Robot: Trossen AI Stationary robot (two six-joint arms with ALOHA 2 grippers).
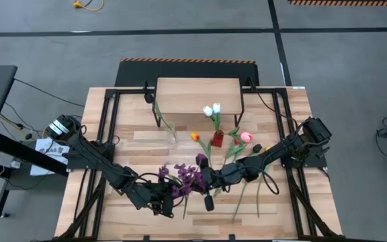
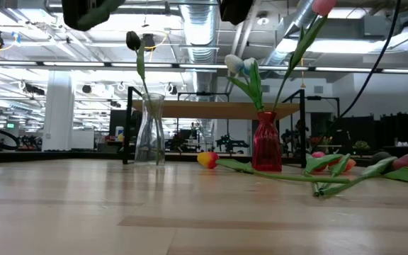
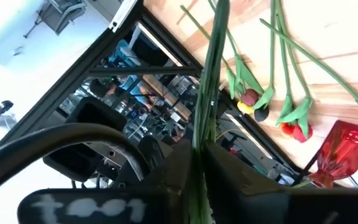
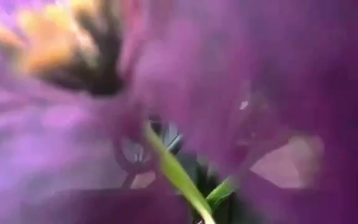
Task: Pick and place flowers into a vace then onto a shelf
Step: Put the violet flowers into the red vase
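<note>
Landmark: red vase point(image 1: 218, 140), upright on the table point(image 1: 140, 144) just in front of the shelf point(image 1: 197, 95).
Shelf: light-wood board on thin black legs at the far side of the table, behind the red vase; nothing lies on its top.
Flowers in the red vase: two white tulips point(image 1: 211, 109) stand in it, leaning toward the shelf, and a pink tulip, leaning out to the right.
Clear vase: clear glass vase point(image 2: 149, 129), to the left of the red vase in the low view, holds one dark-headed tulip point(image 2: 133, 40).
Loose flowers: an orange-and-yellow tulip point(image 2: 207, 160) lies on the table just left of the red vase's foot; more stems lie on the near side.
Purple sprigs: purple sprigs point(image 1: 187, 178) sit on the near side of the red vase, between the two pincers.
Left pincer: left pincer point(image 1: 168, 199), near and left of the red vase, is clamped narrow on green stems point(image 3: 205, 118) of the purple sprigs.
Right pincer: right pincer point(image 1: 207, 183), directly on the near side of the red vase, is pressed shut among the purple blossoms; whether it holds a stem cannot be told, as purple petals fill its wrist view.
</note>
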